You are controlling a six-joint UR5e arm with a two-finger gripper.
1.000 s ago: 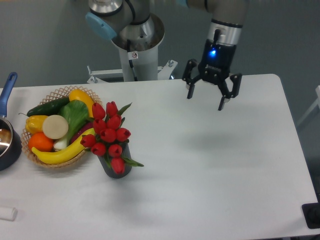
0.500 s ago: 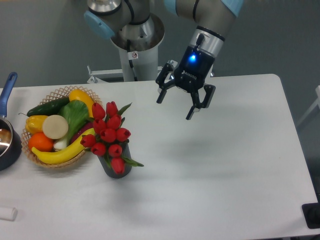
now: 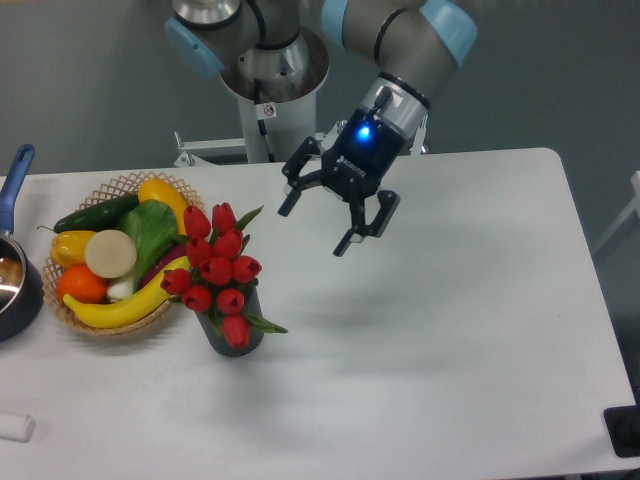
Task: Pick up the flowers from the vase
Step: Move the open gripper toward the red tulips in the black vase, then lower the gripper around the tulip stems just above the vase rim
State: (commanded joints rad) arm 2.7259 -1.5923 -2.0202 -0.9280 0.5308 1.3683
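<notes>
A white, smooth, rounded-corner table [image 3: 450,330] fills most of the view, with a plain grey-blue wall behind it and the robot's grey pedestal [image 3: 272,110] rising at the table's 12 o'clock edge. The bunch of red tulips with green leaves [image 3: 217,268] stands in the small dark grey-black cylindrical vase [image 3: 236,335], left of the table's centre, the blooms leaning toward 11 o'clock over the vase's rim. The black two-finger claw [image 3: 316,221], with a blue light glowing on its wrist, hangs in the air at about 1 o'clock from the flowers, near them but apart, tilted so that its fingers point down toward 7 o'clock; its fingers are spread wide and hold nothing. A soft shadow lies on the table below it. Just beside the vase at 9 o'clock sits a round woven wicker basket [image 3: 125,184] holding a banana, a cucumber, a yellow pepper, an orange and other produce. At the table's 9 o'clock edge a dark pan with a blue handle [image 3: 14,265] is partly cut off, and a small white object [image 3: 15,427] lies near the 7 o'clock corner.
</notes>
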